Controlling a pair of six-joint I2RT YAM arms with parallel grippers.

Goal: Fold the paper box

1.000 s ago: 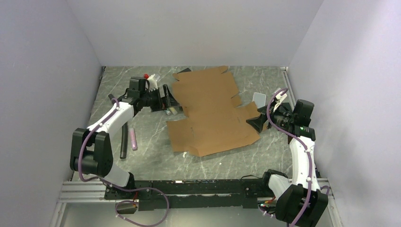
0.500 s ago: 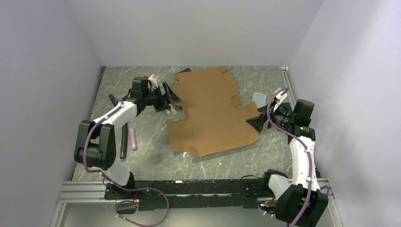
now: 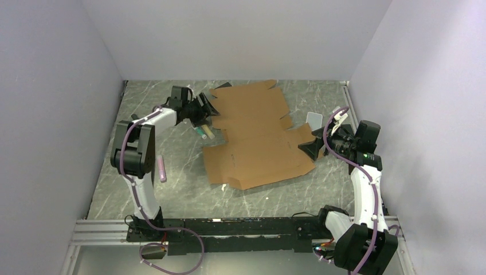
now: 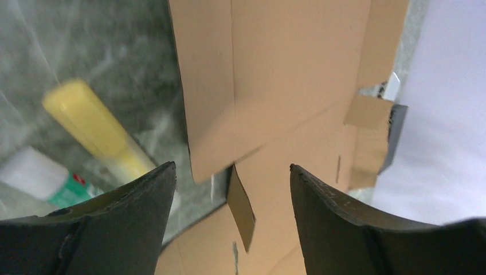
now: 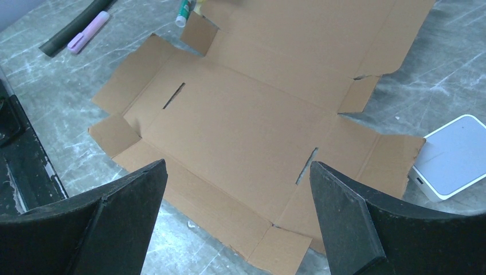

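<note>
The left gripper (image 3: 204, 109) has just moved. The left arm is now stretched out long, and its gripper sits at the far left edge of the paper box (image 3: 258, 134). The wrist camera shows its jaws apart, with a thin side flap of the box in the gap beyond them. They are not pinching anything. A yellow stick (image 4: 97, 126) and a white tube (image 4: 34, 175) lie just beside that edge, on the table (image 3: 275, 195).

The move puts the left gripper in a good spot to lift that side flap. It looks like the first fold is about to start, but no fold is done yet. The box lies flat and open in the middle of the table, between the two grippers. All its flaps are down, or nearly so.

Compared with a second ago, the left arm has changed the most. Then its elbow was bent, nearer the front, and the gripper was higher up by the left side of the box. Now the elbow is farther back and the gripper is closer to the back wall.

The right gripper (image 3: 312, 148) has not moved. It sits at the right edge of the box with its jaws spread wide and nothing in them. The box is in the same place too. So are the purple pen (image 3: 163, 169) and the small white square container (image 5: 455, 154).
</note>
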